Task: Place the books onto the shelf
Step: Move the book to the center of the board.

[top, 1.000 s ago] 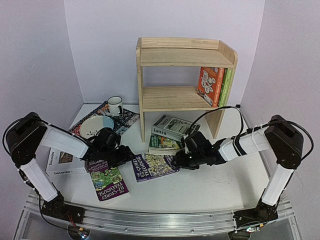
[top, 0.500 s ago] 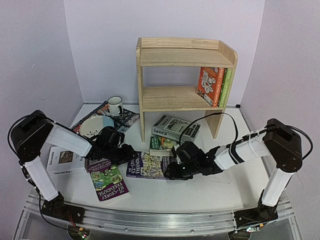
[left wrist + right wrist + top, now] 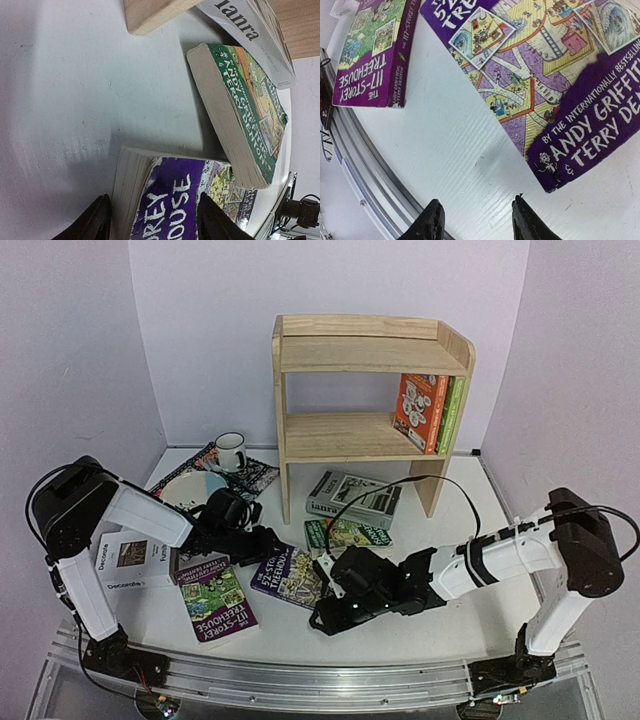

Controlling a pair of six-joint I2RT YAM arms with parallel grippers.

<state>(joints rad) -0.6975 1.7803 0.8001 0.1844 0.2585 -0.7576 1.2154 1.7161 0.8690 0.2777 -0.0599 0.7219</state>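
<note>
The right gripper (image 3: 322,618) has slid nearer, well in front of the shelf (image 3: 360,352), its fingers spread and empty. Farther back the left gripper (image 3: 268,540), fingers spread, straddles the dark purple book (image 3: 292,577) at its corner; two books (image 3: 420,410) stand on the shelf's lower tier.

1. The dark purple book (image 3: 170,205) is cut off by the left wrist view's lower edge.
2. The grey-white book (image 3: 250,30) is clipped at that view's upper right.
3. The purple book (image 3: 370,55) is cut off at the right wrist view's upper left.
4. In the top view, the white book (image 3: 128,568) is partly covered by the left arm (image 3: 150,515).
</note>
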